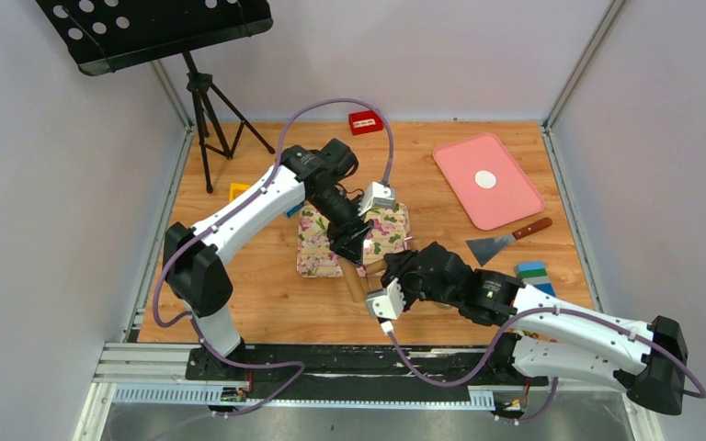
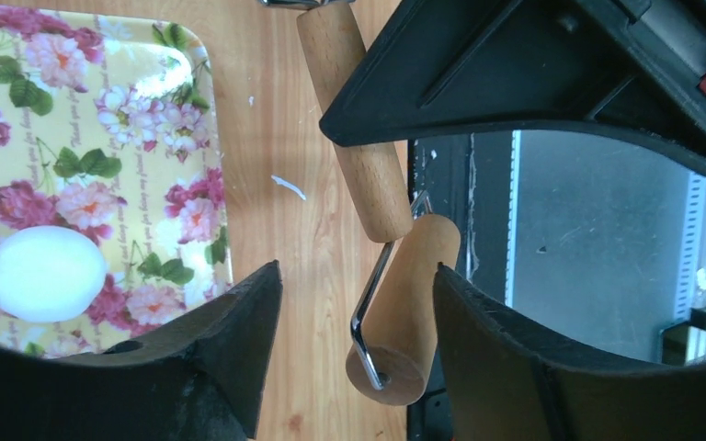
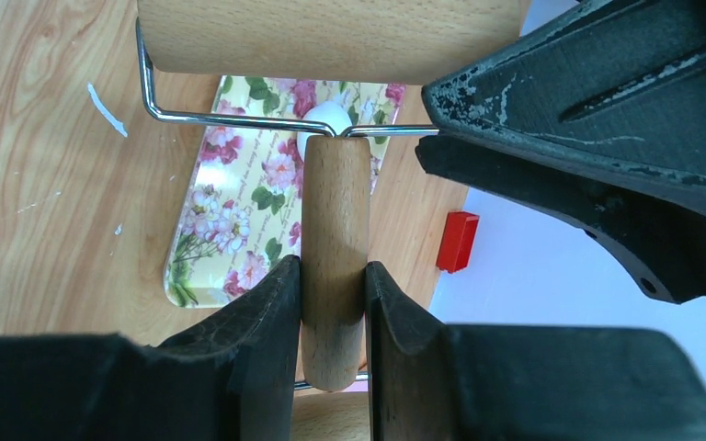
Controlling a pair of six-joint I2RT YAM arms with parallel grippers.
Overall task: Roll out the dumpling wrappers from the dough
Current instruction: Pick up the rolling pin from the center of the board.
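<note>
While the dough ball (image 2: 46,273) was seen resting on the flowered tray (image 2: 101,138), the roller's handle (image 3: 333,211) was clamped in the right gripper (image 3: 333,276) and its drum (image 2: 404,303) straddled by the left gripper (image 2: 357,285), jaws parted, presumably to be handed over before rolling.

Mid worktop (image 1: 267,303) is jammed imo: left tool (image 1: 349,250) & right tool (image 1: 393,268) meet over the roller (image 1: 358,283) at the near edge of the floral tray (image 1: 313,248). Free lanes: bare wood near-left, + the strip betw floral tray & pink tray (image 1: 515,207). Scraper (image 1: 501,244) clutters the right.
</note>
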